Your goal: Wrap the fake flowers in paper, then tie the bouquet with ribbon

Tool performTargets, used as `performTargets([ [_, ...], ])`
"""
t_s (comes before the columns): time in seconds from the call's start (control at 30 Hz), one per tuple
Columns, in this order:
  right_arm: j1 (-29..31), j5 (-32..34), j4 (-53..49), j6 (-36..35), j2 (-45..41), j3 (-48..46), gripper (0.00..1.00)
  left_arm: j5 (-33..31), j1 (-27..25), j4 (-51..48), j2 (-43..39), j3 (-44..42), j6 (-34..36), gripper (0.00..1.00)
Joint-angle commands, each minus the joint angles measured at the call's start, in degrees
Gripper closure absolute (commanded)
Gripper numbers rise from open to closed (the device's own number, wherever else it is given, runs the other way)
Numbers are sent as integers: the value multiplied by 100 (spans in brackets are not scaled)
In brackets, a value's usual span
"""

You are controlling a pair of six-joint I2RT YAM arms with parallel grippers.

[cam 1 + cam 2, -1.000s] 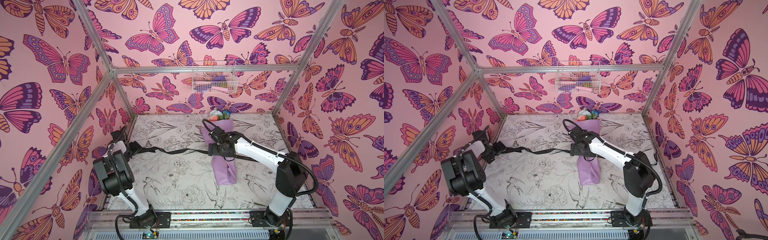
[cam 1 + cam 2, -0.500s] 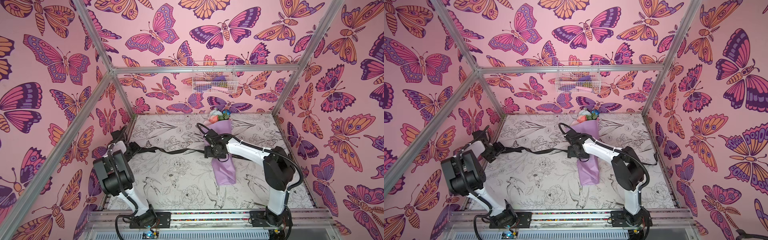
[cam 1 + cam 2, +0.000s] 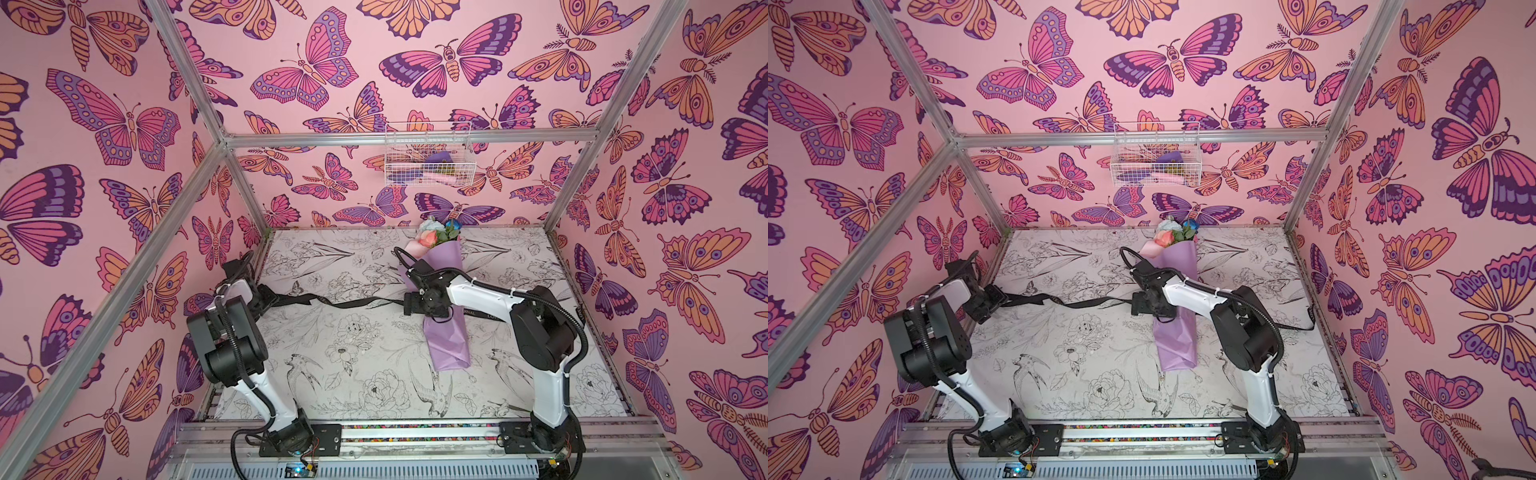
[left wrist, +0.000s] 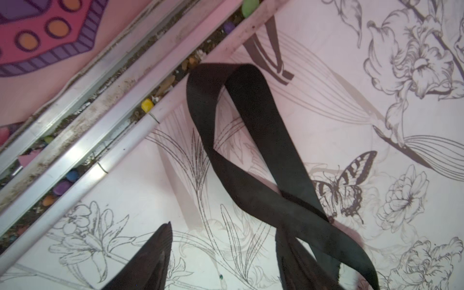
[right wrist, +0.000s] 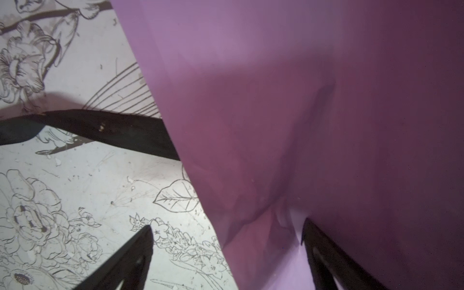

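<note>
The basket (image 3: 392, 166) is holding purple and pink items. Your left gripper (image 4: 223, 228) is hanging released over the ribbon (image 4: 251, 150) at the counter (image 4: 326, 75) edge; your right gripper (image 5: 227, 223), released, is straddling the bouquet (image 5: 276, 125) edge.

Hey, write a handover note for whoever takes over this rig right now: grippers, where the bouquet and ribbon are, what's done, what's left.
Left gripper: open, beside the looped end of the black ribbon, near the table's left edge.
Right gripper: open, straddling one edge of the bouquet of fake flowers, about midway along it.
Bouquet: lying flat mid-table, blooms toward the back wall.
Ribbon: on the table, passing under the bouquet.
Done: ribbon laid beneath.
Left: grasp both ends, cross over, knot.
</note>
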Motion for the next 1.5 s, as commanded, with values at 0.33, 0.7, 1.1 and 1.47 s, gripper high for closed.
performTargets([
  [0.33,-29,-152,-16,45,168,72,7,-427,37,-140,453,396,-217,43],
  [0.7,-44,-151,3,36,168,-1,7,-447,36,-115,957,624,-214,52],
  [1.1,-49,-160,47,11,182,-21,8,-143,-94,255,35,222,233,100],
  [1.47,-46,-282,239,-8,143,-129,8,1634,-989,368,-2299,-666,29,100],
])
